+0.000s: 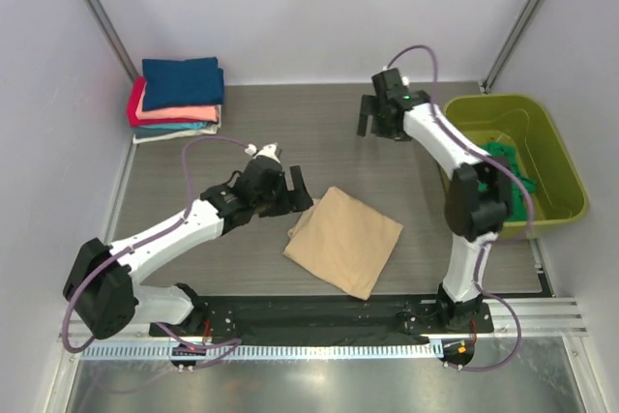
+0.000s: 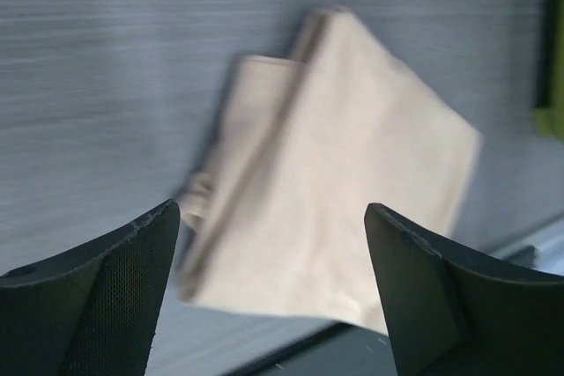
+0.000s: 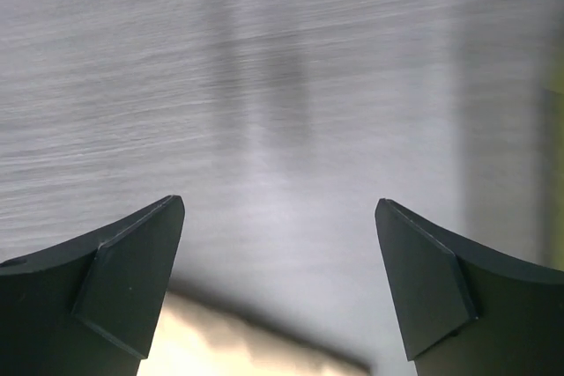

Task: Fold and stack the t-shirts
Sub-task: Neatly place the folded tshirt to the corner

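Nearest the arm bases, the tan shirt (image 1: 343,239) lies folded into a near-square packet, set cornerwise on the worktop (image 1: 242,137). The left gripper (image 1: 295,195) hangs just beside the packet's far-left corner, jaws apart and empty; the packet lies to its right and slightly nearer. The left arm is therefore the closer one for a lift. The right gripper (image 1: 375,123), likewise apart and empty, hovers well beyond the packet. Farther right, a tub (image 1: 571,191) holds a green shirt (image 1: 505,154), apparently unfolded. The stack (image 1: 179,99) of folded shirts sits in the far left corner.
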Available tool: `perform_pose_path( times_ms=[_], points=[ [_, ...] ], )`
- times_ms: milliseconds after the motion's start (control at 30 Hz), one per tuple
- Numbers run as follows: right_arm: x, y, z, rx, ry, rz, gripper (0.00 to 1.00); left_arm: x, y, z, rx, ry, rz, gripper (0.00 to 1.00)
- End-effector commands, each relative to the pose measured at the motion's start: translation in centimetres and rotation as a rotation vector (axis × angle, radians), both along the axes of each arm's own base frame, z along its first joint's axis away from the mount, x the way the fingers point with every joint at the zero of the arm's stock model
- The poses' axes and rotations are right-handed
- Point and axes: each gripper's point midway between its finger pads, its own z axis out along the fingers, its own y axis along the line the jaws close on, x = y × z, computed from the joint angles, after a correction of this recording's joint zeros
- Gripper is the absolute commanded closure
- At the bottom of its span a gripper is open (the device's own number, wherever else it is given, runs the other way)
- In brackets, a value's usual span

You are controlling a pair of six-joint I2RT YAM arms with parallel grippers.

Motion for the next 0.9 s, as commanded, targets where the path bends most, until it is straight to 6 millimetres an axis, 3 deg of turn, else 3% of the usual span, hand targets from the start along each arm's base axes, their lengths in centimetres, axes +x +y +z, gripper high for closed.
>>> perform_pose_path(
  times_ms=[0, 33, 67, 100, 133, 167, 200, 400, 600, 767, 867],
  points=[
    [-3.4, -3.7, 8.8, -0.024, -0.158, -0.128, 0.03, 4.2, 1.0, -0.4, 0.017, -0.152, -0.053, 0.13],
    [-4.9, -4.0, 8.5, -0.019, -0.139, -0.124, 0.03, 5.4, 0.9, -1.6, 0.067, -0.155, -0.076, 0.13],
    [-6.3, -3.8, 10.2, 0.026, -0.167, -0.108, 0.02, 6.4, 0.8, -2.4, 0.092, -0.154, -0.080, 0.13],
    [-7.2, -3.7, 10.7, 0.051, -0.175, -0.101, 0.02, 7.6, 0.9, -2.8, 0.107, -0.158, -0.075, 0.13],
    [-8.4, -3.9, 9.9, 0.056, -0.153, -0.096, 0.02, 8.6, 0.1, -4.3, 0.119, -0.126, -0.110, 0.13],
    [-9.6, -4.0, 11.3, 0.081, -0.188, -0.088, 0.00, 9.0, -0.2, -4.9, 0.106, -0.104, -0.124, 0.13],
    [-10.6, -4.1, 10.7, 0.089, -0.173, -0.080, 0.00, 9.9, -0.4, -5.1, 0.075, -0.104, -0.121, 0.13],
    [-14.9, -5.8, 12.4, 0.090, -0.205, -0.078, 0.00, 10.0, -2.9, -8.9, -0.019, -0.021, -0.195, 0.12],
    [-16.0, -6.6, 11.9, 0.064, -0.195, -0.082, 0.00, 8.4, -3.5, -10.8, -0.169, 0.049, -0.189, 0.13],
    [-16.0, -6.2, 11.3, 0.076, -0.180, -0.070, 0.00, 9.7, -1.6, -9.8, -0.273, 0.049, -0.143, 0.14],
    [-16.1, -6.2, 11.3, 0.077, -0.183, -0.068, 0.00, 9.2, -1.9, -9.7, -0.283, 0.056, -0.197, 0.13]
  ],
)
